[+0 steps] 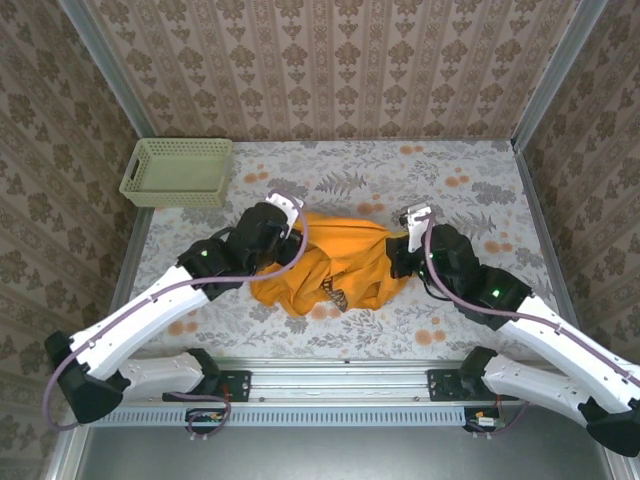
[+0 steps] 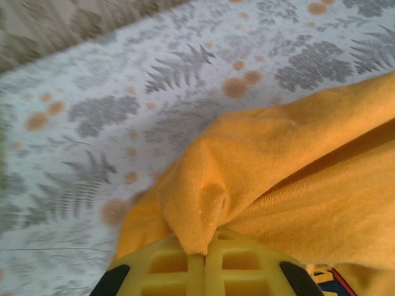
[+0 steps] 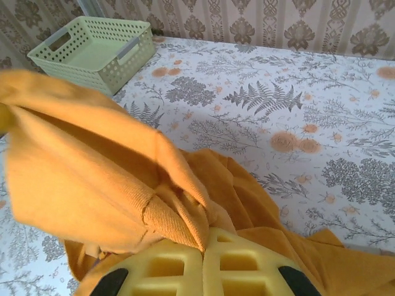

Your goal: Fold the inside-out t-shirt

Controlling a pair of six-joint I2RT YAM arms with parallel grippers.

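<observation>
At the centre of the top view, the t-shirt (image 1: 335, 268) is found lying in a crumpled heap on the table (image 1: 460, 190), between the two arms. The left gripper (image 2: 197, 251) is seen clamped on a bunched fold at the heap's upper left. The right gripper (image 3: 203, 250) is likewise clamped on a ribbed, stitched edge at its upper right. In both wrist views the fabric is pinched between yellow, waffle-moulded pads (image 3: 166, 265).

The step in hand is judged to be the opening grasp: no fold has been made, and the task is assessed as barely begun. The next move is judged to call for both holds to be raised and drawn apart, so that the cloth is spread flat.

The cotton is soft, matt orange-yellow and deeply creased. A scrap of dark print (image 1: 335, 297) is noted at the heap's lower edge. A pale green mesh basket (image 1: 178, 172) is noted at upper left, well apart.
</observation>
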